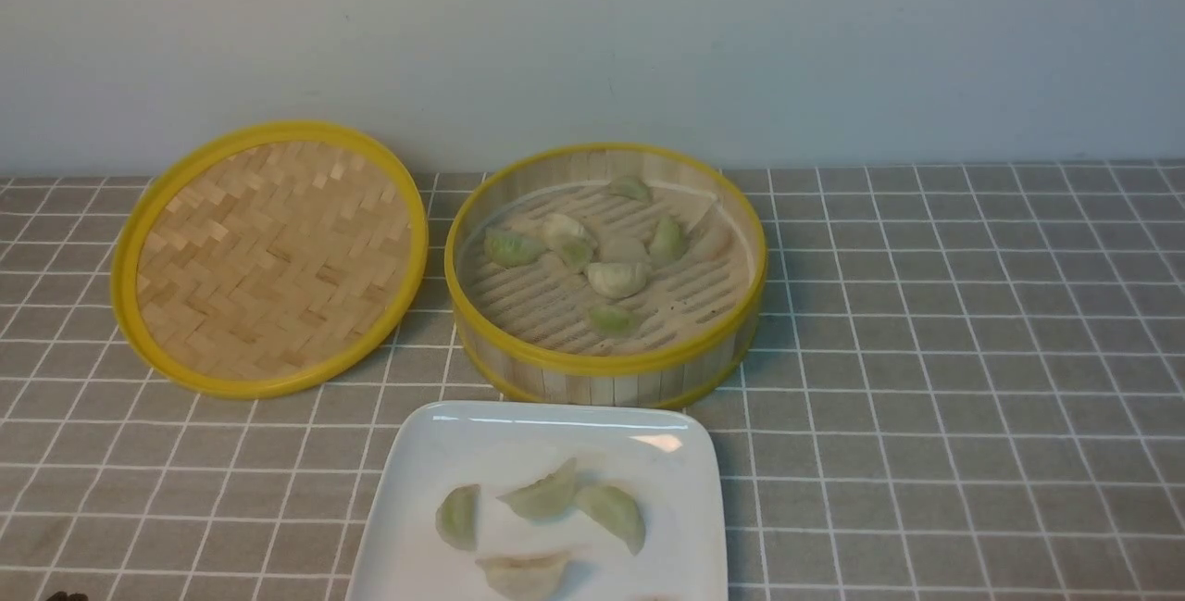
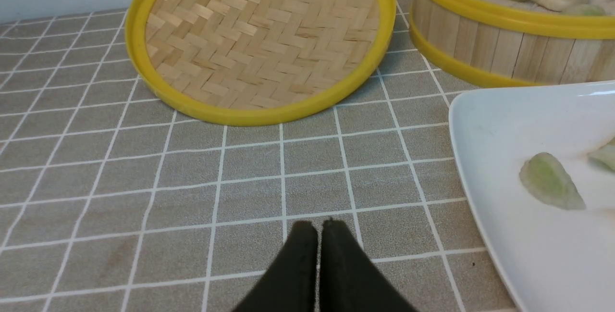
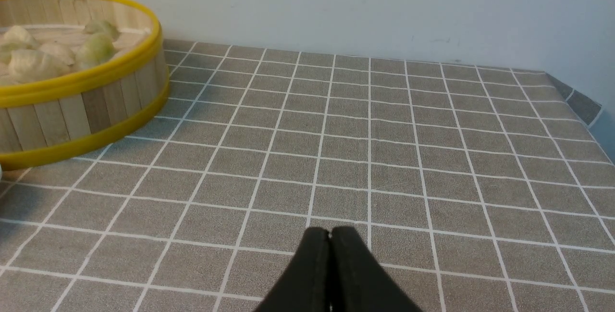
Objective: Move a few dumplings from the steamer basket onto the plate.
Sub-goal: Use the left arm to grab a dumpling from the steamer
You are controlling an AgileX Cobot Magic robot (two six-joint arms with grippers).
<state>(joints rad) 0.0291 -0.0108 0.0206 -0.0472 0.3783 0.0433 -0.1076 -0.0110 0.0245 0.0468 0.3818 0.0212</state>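
I am watching the steamer basket sitting toward the back of the grey checked surface, close to the pale wall. Several dumplings are lying on its slatted floor, most of them bunched around the middle, with one near the far wall and one near the near wall. The plate is sitting just in front of the basket, its far edge close to the basket's near wall, though I cannot tell whether the two are touching. Four dumplings are resting on the plate, grouped loosely in its middle and toward its near side; I cannot make out the pale shape at the very bottom edge of the front view. The woven lid is lying to the basket's left with its inside facing up, its yellow rim just beside the basket's rim.

Through the left wrist camera I am seeing the left gripper hanging over bare surface, near the plate's left edge, its jaws clenched together and holding nothing. Through the right wrist camera the right gripper is hanging over open surface, well apart from the basket, its jaws likewise pressed together and empty.
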